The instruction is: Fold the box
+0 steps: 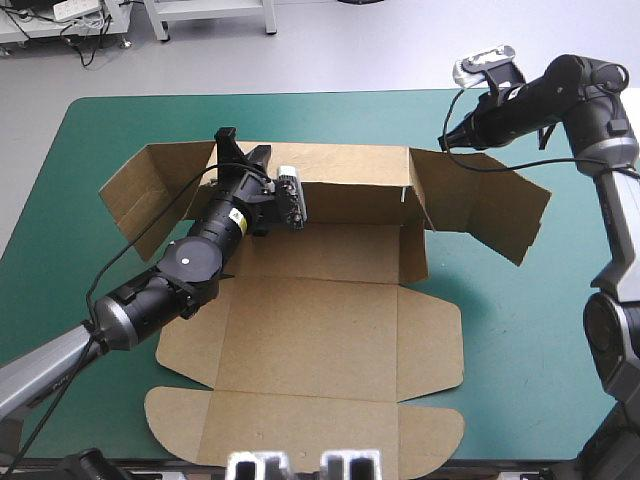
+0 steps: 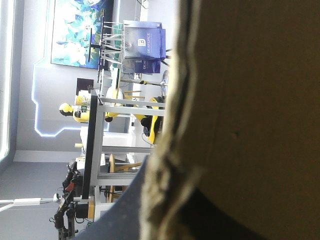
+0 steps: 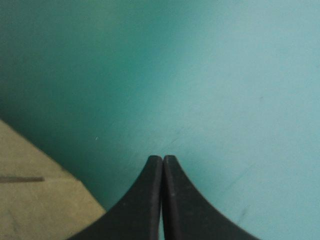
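Note:
The brown box [image 1: 320, 330] lies as a cut sheet on the teal-green cover, its back wall [image 1: 350, 185] raised. Its left flap [image 1: 150, 190] and right flap [image 1: 490, 215] stand out at angles. My left gripper [image 1: 241, 150] sits on the back wall's top edge near its left end, one finger behind the board and one in front, shut on it. In the left wrist view the board [image 2: 250, 125] fills the near field and the fingers show dark on either side of its edge. My right gripper [image 1: 445, 140] hovers by the right flap's far corner, shut and empty [image 3: 162, 159], with a corner of board [image 3: 40, 200] beside it.
Bare teal-green cover [image 1: 540, 330] stretches to the right of the box and along the far edge [image 1: 300, 110]. The sheet's front flaps [image 1: 300, 430] reach close to the table's front edge.

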You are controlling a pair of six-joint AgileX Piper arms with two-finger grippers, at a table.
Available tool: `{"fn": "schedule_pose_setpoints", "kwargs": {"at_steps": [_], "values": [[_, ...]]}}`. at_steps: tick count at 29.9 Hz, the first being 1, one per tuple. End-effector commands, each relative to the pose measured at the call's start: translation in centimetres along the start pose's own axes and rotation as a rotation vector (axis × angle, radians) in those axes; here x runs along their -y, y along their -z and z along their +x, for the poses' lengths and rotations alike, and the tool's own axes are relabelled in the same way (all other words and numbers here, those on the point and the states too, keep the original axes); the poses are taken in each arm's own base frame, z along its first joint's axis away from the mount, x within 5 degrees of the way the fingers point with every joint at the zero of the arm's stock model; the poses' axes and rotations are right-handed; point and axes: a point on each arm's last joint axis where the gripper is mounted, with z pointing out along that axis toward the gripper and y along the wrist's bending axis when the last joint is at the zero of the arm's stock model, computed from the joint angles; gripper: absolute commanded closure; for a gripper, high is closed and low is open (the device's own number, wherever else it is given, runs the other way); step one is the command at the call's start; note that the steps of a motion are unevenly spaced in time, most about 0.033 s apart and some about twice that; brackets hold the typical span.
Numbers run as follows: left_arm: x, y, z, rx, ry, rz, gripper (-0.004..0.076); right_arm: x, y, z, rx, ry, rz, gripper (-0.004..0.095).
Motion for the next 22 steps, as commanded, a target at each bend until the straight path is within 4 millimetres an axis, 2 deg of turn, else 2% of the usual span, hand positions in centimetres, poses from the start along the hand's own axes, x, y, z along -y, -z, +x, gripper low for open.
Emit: {"fn": "schedule_pose_setpoints", "kwargs": {"at_steps": [1,8,14,22], "values": [[-2.3,1.0,-0.1,0.003,0.000,-0.094,0.0734,-1.0,1.5,-0.3,0.016,0.040,-0.097,0.0932],[-1.3,0.0,0.0,-0.022,-0.024,-0.069,0.0734,-1.5,1.8,0.0,0.018,0.029,-0.122,0.0932],[-1.1,-0.4,0.2,-0.033,-0.027,-0.059,0.0734,-2.7,0.7,2.3,-0.017,0.051,-0.236,0.0932],[-1.2,-0.8,1.1,-0.038,-0.019,-0.048,0.0734,-3.3,-0.1,5.7,0.005,0.030,-0.202,0.0932]]}}
